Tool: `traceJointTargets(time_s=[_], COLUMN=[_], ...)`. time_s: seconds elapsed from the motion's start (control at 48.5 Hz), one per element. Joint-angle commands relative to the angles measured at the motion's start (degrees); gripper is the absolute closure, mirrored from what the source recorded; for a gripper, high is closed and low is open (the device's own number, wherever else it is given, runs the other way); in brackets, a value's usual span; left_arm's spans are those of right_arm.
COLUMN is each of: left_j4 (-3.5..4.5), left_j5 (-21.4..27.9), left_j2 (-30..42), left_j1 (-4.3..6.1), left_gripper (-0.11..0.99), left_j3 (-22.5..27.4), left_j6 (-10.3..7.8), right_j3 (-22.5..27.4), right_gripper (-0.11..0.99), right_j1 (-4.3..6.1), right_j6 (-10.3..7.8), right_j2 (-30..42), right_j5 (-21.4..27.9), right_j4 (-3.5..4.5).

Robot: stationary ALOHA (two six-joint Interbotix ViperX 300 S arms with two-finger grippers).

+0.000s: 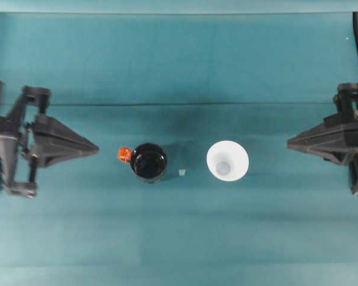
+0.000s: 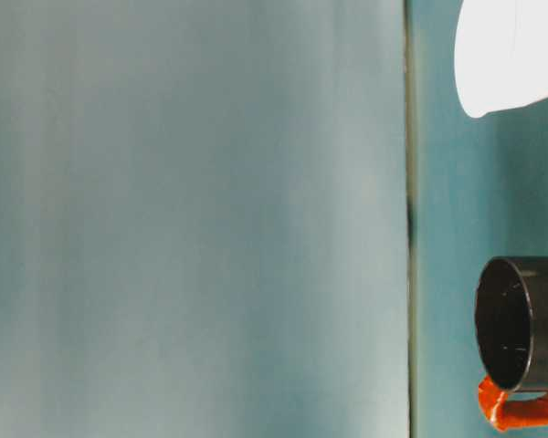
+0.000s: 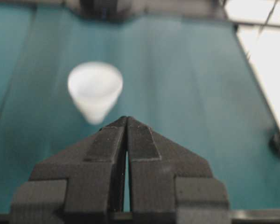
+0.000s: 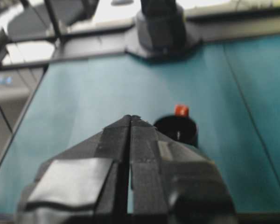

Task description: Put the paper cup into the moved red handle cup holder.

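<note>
Nothing had been grasped at this moment: the cup [image 1: 227, 161] stood right of centre in the overhead frame, mouth up, on the teal tabletop [image 1: 179, 238], and the holder [image 1: 148, 161] stood left of centre, apart from it, its orange-red handle [image 1: 124, 155] pointing toward the frame's left edge. The left tool [image 1: 94, 147] sat at the left edge and the right tool [image 1: 291, 142] at the right edge, each well apart from both things, and each with its fingers pressed together on nothing (the wrist views showed the tips meeting). The step in hand looked like the very start, the reach for the holder. The right tool lay nearer the cup, so a later move probably called for it to spread, come in around the cup's rim or wall, pinch gently enough not to crush the paper, lift, carry leftward over the holder and lower the cup in base first.
</note>
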State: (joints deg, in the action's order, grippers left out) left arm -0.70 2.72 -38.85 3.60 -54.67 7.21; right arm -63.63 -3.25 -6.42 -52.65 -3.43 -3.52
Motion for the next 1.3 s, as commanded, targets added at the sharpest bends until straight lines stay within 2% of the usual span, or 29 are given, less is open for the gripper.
traceJointTargets(time_s=[0.0,0.124,0.268,0.412,0.68,0.99,1.196,1.278], left_j4=[-0.09,-0.18,-0.26,-0.62,-0.62,-0.62,-0.62,-0.62], left_j5=[4.04,11.78,23.47,29.88,31.2,32.61,32.17,31.99], left_j2=[2.02,5.98,11.78,16.17,19.86,21.01,21.18,21.62], left_j1=[0.18,0.18,0.18,0.09,0.18,-1.58,-2.29,-2.64], left_gripper=[0.85,0.85,0.85,0.85,0.85,0.85,0.85,0.73], left_j3=[2.72,5.36,9.05,11.95,14.85,15.47,15.21,14.85], left_j6=[0.0,-0.09,-0.44,-1.76,-7.56,-7.73,-7.91,-8.26], right_j3=[1.85,2.11,2.11,2.11,2.11,2.11,2.02,1.93], right_gripper=[0.98,0.98,0.98,0.98,0.98,0.98,0.98,0.98], right_j1=[-0.18,-0.18,0.0,-0.09,0.0,0.53,0.62,0.62], right_j6=[-0.53,-0.62,-2.29,-3.16,-3.25,-3.25,-3.16,-3.16], right_j2=[0.97,2.11,3.43,4.31,4.66,4.66,4.66,4.66], right_j5=[1.23,2.72,3.43,4.22,5.45,7.47,7.56,7.91], right_j4=[-0.18,-0.35,-0.35,-0.35,-0.26,-0.26,-0.35,-0.35])
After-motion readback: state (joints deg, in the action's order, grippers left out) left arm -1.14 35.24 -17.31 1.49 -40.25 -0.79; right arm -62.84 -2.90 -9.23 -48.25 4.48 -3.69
